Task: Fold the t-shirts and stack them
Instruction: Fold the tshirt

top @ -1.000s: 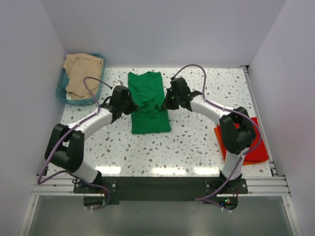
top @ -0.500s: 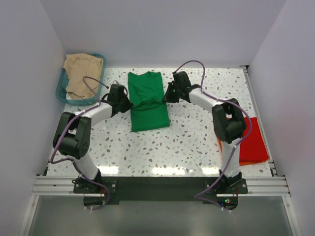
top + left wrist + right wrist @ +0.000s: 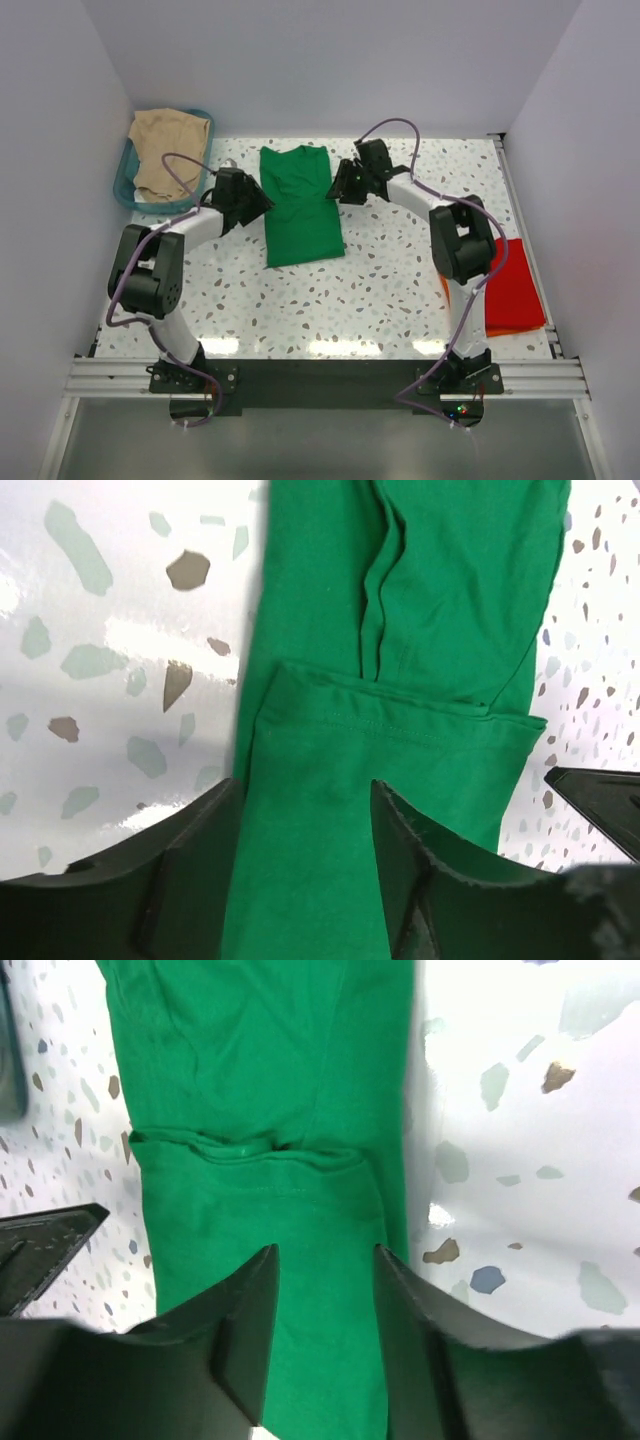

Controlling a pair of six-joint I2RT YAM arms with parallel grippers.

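The green t-shirt (image 3: 300,205) lies flat at the back middle of the table, folded into a long strip with an upper layer whose hem (image 3: 400,720) crosses it. My left gripper (image 3: 262,198) is at its left edge and open (image 3: 305,790), with cloth below the fingers and nothing pinched. Over the shirt's right edge my right gripper (image 3: 336,190) also stands open (image 3: 326,1252). The red-orange t-shirt (image 3: 517,285) lies folded at the table's right edge, partly hidden by the right arm.
A teal basket (image 3: 127,178) holding beige cloth (image 3: 165,150) sits at the back left corner. White walls close in the table on three sides. A rail (image 3: 525,225) runs along the right edge. Speckled tabletop (image 3: 330,300) shows in front of the green shirt.
Both grippers went from shut to open, letting go of the green shirt's upper layer, which now lies flat. Both arms shifted slightly toward the back.
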